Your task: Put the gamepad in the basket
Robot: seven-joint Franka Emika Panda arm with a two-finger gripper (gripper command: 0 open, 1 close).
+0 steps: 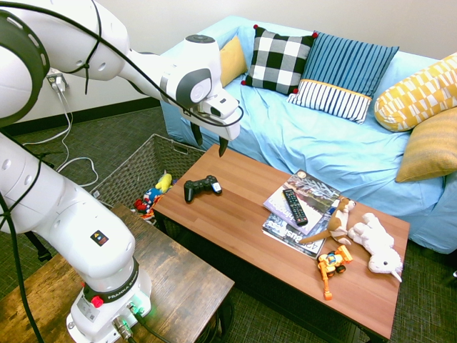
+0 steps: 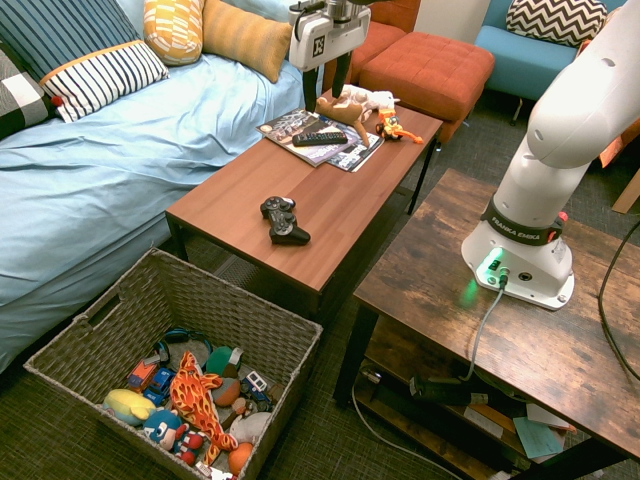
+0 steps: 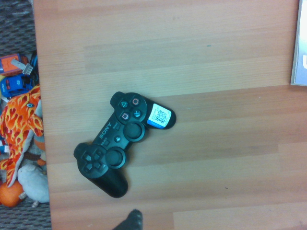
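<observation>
I hang over a long wooden counter (image 1: 235, 214) with a warm reddish-brown top, set in a room with grey carpet and, along the counter's far side, a sofa draped in a light blue cover (image 1: 321, 136) and lined with patterned cushions. My jaws (image 1: 209, 140) point straight down, spread wide and released, holding nothing, well above the wood.

The small black two-horned gamepad (image 1: 201, 188) with a pale blue-white patch on one horn lies flat on the counter, face up, near the end closest to the basket and apart from everything else; in the wrist view it sits in the middle of bare wood (image 3: 123, 142).

Toward the counter's other end lie a stack of glossy magazines (image 1: 300, 207) with a slim black TV remote (image 1: 294, 206) on top, then a brown plush animal (image 1: 335, 221), a white plush animal (image 1: 378, 246) and an orange toy vehicle (image 1: 332, 264). Between these and the gamepad the wood is open.

The large rectangular woven basket (image 2: 120, 300) stands on the floor just off the counter's near end, below its edge, with colourful toys (image 2: 190, 395) in its bottom.
</observation>
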